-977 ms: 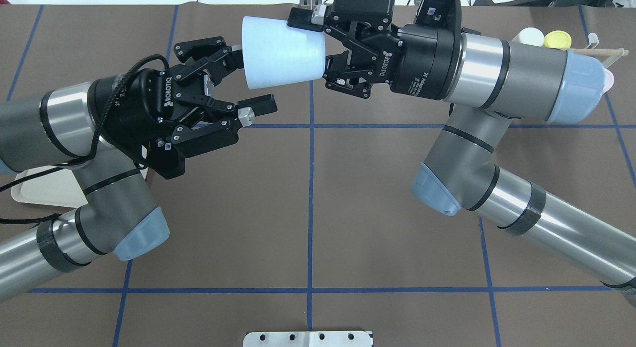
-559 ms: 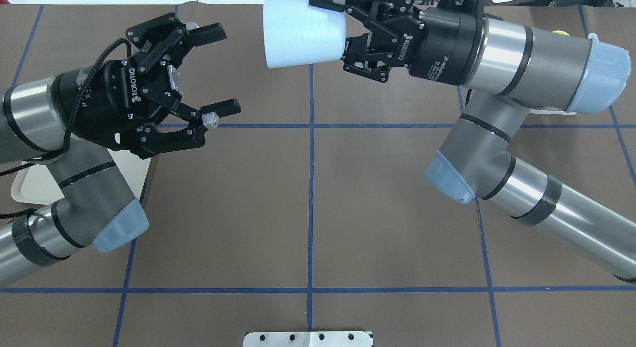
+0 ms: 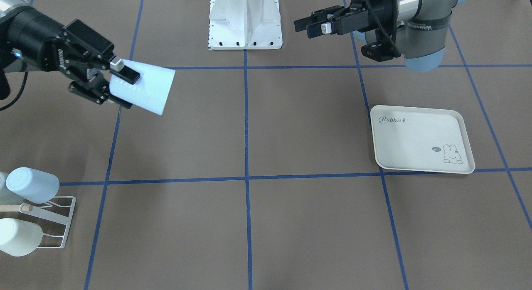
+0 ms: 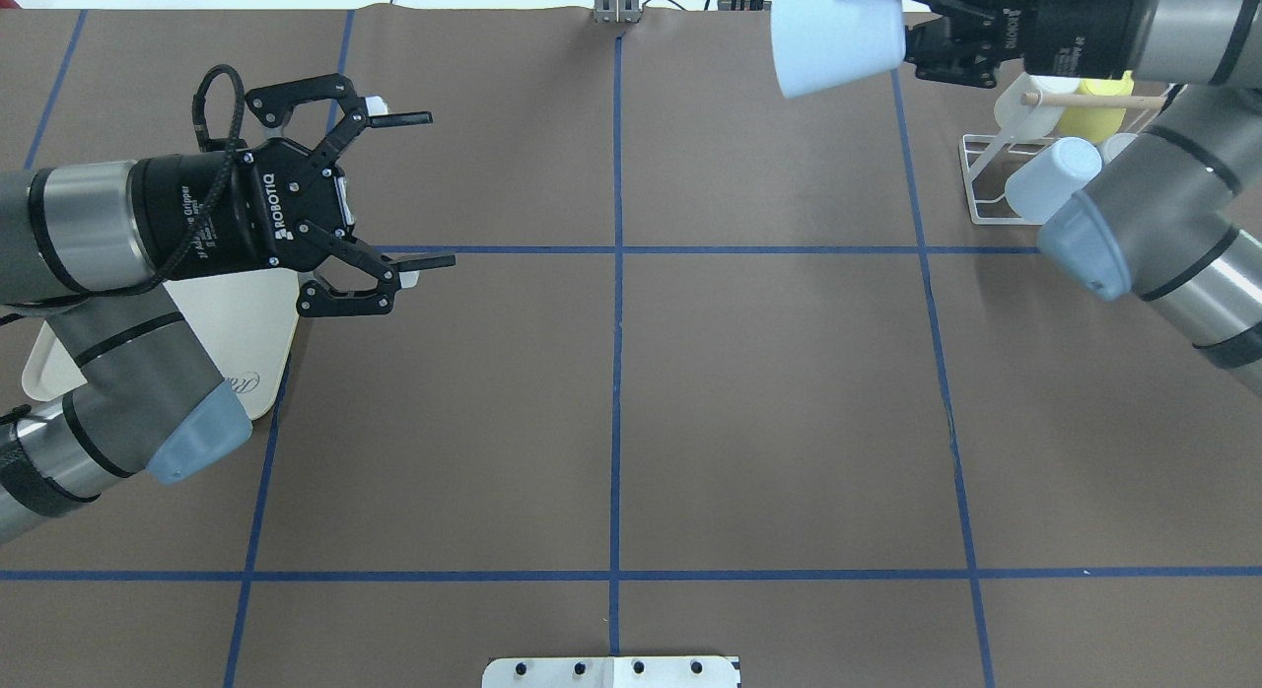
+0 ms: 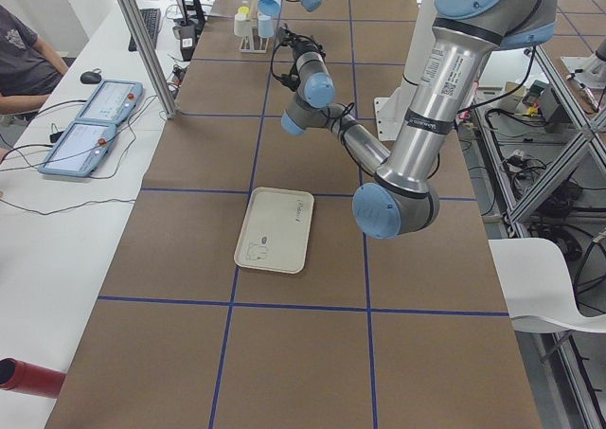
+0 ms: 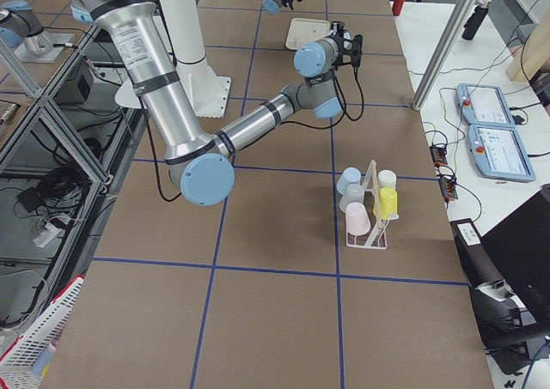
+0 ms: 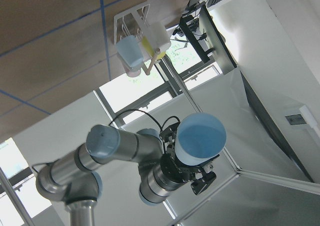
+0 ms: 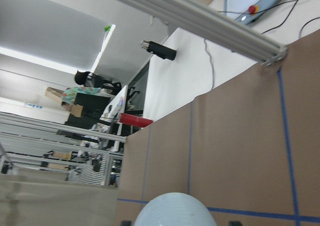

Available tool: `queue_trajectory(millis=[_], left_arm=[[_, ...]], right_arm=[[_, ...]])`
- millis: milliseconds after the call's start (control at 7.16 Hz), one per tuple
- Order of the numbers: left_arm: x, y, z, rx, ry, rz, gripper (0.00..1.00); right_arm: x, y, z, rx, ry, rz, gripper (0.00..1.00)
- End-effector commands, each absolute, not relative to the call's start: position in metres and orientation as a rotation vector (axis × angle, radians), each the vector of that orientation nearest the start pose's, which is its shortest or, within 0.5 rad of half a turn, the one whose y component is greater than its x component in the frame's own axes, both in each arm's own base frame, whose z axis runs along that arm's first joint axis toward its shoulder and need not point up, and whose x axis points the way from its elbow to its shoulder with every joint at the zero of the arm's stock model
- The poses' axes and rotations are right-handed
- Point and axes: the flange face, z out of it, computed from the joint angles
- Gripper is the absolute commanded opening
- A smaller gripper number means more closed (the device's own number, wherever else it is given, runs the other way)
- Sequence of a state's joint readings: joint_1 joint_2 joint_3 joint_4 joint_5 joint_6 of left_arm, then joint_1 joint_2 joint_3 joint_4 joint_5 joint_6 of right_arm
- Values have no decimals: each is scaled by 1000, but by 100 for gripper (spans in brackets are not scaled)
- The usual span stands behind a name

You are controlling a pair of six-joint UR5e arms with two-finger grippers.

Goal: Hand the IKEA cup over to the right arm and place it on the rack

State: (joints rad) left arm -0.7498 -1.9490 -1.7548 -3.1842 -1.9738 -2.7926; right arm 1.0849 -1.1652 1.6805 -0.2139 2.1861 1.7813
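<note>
Near rack [image 4: 969,180], cup [image 4: 838,39] sideways, wide end leftward, right gripper [image 3: 123,89] clamping (left gripper [image 4: 429,190] splayed).

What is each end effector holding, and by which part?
The right end effector grips the cup across the sides of its narrower end, with the wider end pointing away. The left end effector is open and holds nothing.

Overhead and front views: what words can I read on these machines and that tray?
"Rabbit": on the cream tray, in a corner.
"ROBOTIQ": on the open left gripper, on its body.
"ROBOTIQ": sideways on the right gripper, shut on the cup.
Finer print on the left wrist and in the tray's speech bubble: too small to read.
</note>
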Motion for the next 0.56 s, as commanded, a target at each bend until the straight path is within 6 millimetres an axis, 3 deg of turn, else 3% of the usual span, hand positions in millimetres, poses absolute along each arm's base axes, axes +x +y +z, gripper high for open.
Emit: queue_trajectory(millis=[0, 419], left_arm=[[319, -443, 232, -429, 1843, -648, 100], [314, -493, 272, -121, 1534, -664, 100]], right_arm=[[-120, -563, 275, 402, -1546, 375, 20], [-8, -605, 331, 434, -1178, 289, 16]])
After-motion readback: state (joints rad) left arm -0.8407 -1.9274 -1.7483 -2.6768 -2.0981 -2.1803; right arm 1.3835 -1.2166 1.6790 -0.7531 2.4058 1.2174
